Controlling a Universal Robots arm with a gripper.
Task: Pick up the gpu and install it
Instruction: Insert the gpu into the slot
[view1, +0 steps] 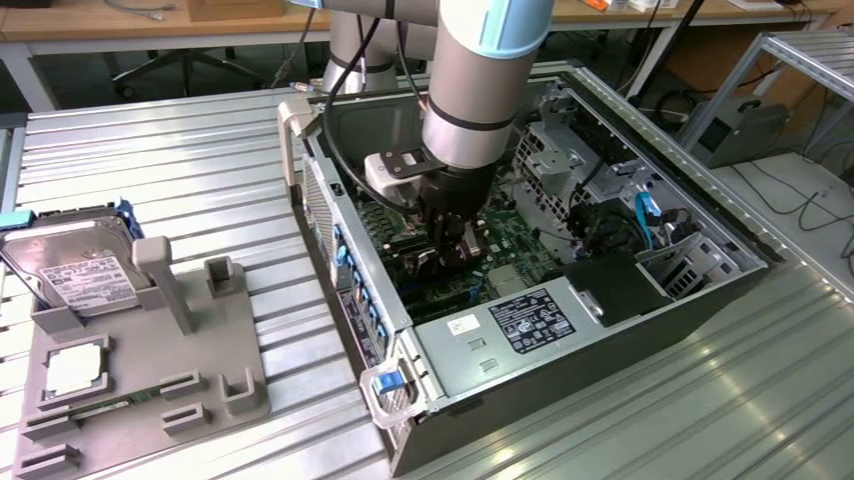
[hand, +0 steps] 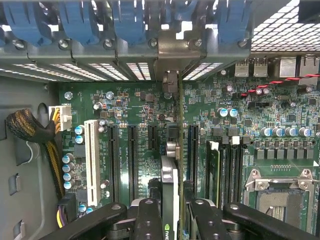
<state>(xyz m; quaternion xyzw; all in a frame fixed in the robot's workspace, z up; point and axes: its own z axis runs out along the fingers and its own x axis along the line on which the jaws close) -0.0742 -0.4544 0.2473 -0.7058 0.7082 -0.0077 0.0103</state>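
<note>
The claw (hand: 170, 212) is clenched on the gpu (hand: 170, 185), held edge-down inside the open computer case (view1: 694, 300), its long axis running along the motherboard's expansion slots (hand: 132, 155) directly beneath.

Open PC case (view1: 441, 370) on metal table (view1: 160, 170); hard drive (view1: 80, 265) in grey holder (view1: 147, 370).

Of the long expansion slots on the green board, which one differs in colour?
The white slot, the outermost one, nearest the braided cable bundle. The other long slots beside it are black. The hand holds the graphics card edge-on further along, over a black slot.
</note>
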